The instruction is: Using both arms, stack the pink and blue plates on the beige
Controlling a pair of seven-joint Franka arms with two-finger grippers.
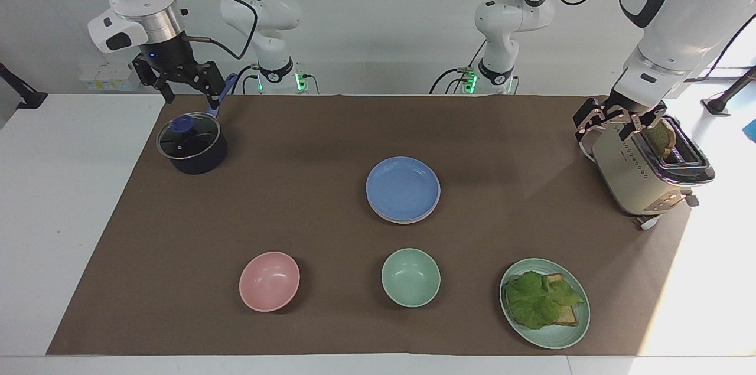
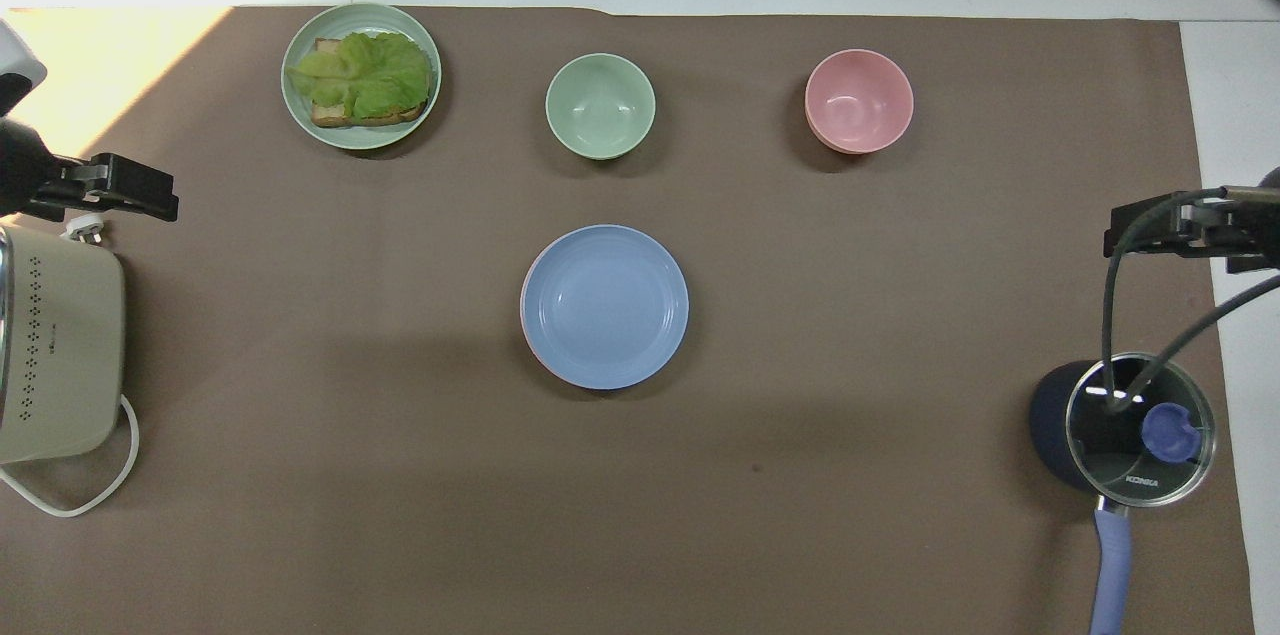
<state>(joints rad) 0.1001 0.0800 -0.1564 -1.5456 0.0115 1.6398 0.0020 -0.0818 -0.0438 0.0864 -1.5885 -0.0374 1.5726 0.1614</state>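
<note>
The blue plate (image 1: 403, 188) (image 2: 604, 305) lies mid-table on top of a stack. A thin rim of the pink plate (image 1: 407, 221) peeks out beneath it. The beige plate is hidden under them. My right gripper (image 1: 188, 91) (image 2: 1160, 225) hangs open and empty over the pot at the right arm's end. Over the toaster at the left arm's end, my left gripper (image 1: 614, 127) (image 2: 140, 195) waits, open and empty. Both grippers are well apart from the stack.
A dark pot (image 1: 192, 144) with a glass lid and a beige toaster (image 1: 644, 171) stand at opposite ends. Farther from the robots than the stack sit a pink bowl (image 1: 269, 280), a green bowl (image 1: 410, 277) and a green plate (image 1: 567, 333) with toast and lettuce.
</note>
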